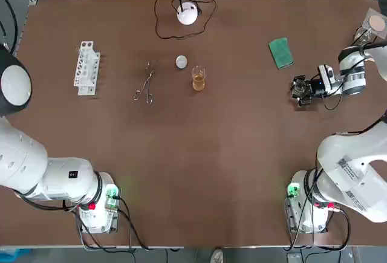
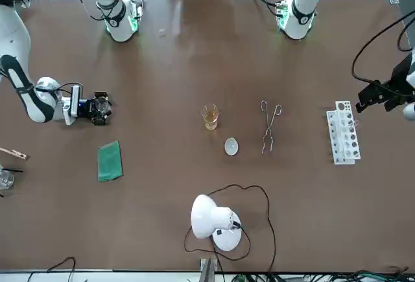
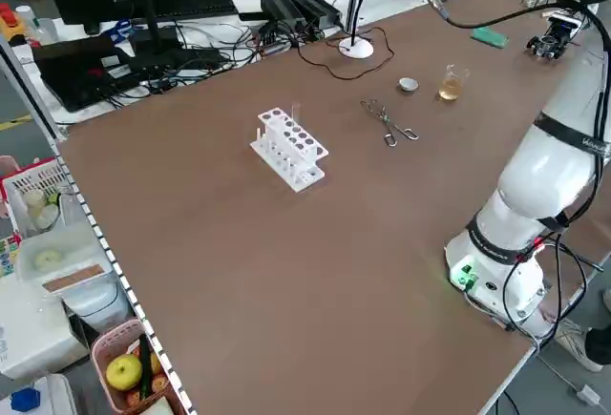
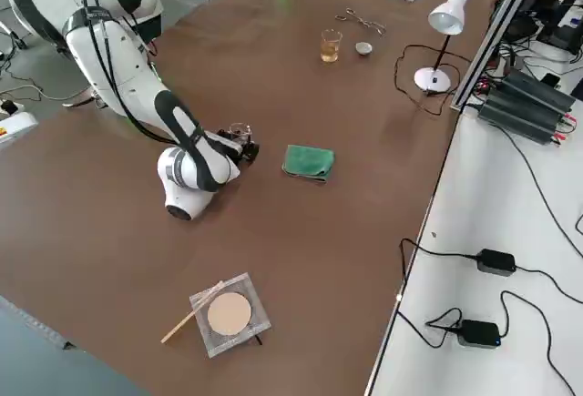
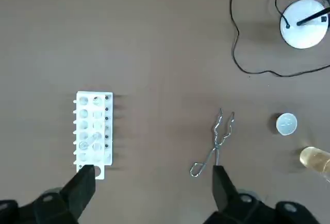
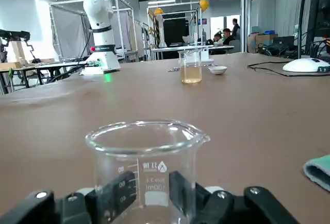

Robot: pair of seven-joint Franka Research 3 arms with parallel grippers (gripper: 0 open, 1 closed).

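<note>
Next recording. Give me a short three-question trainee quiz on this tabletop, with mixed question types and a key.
1. Multiple choice: the right pincer sits low at the table, right at which thing?
A) white desk lamp
B) empty clear glass beaker
C) metal tongs
2. True or false: the left pincer hangs open above the brown table, touching nothing.
3. Short answer: what colour is the liquid in the small clear glass standing near the small round white dish?
Key: 1 B; 2 true; 3 amber.
</note>
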